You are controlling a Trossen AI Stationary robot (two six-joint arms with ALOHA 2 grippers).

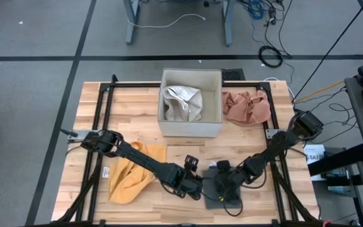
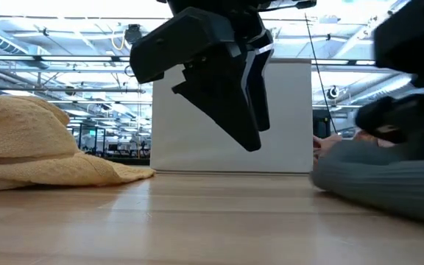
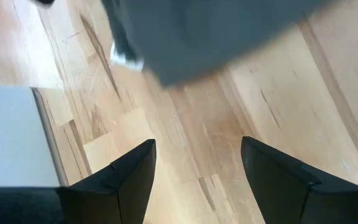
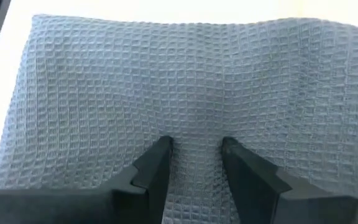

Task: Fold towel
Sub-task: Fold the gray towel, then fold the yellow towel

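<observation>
A grey waffle towel (image 1: 227, 200) lies bunched flat on the wooden table near its front edge, right of centre; it also shows in the low view (image 2: 374, 180). My right gripper (image 4: 196, 146) points steeply down over the towel's top (image 4: 179, 81), its fingers partly apart with towel surface showing between them. My left gripper (image 3: 197, 155) hangs open above bare wood just left of the towel (image 3: 210, 37), clear of the table in the low view (image 2: 252, 136). In the high view the two grippers (image 1: 199, 186) (image 1: 222, 183) stand close together. My right gripper has its fingertips (image 4: 163, 149) at the towel's upper surface, coming from above and slanting. They touch the cloth. Towel cloth is pinched between them.
A white box (image 1: 191, 129) with a pale cloth (image 1: 183, 102) inside stands at the table's far middle. A pink towel (image 1: 247, 107) lies right of it. A yellow towel (image 1: 131, 180) is heaped at the near left (image 2: 35, 147). Black frame rails (image 1: 103, 126) run along the table's sides.
</observation>
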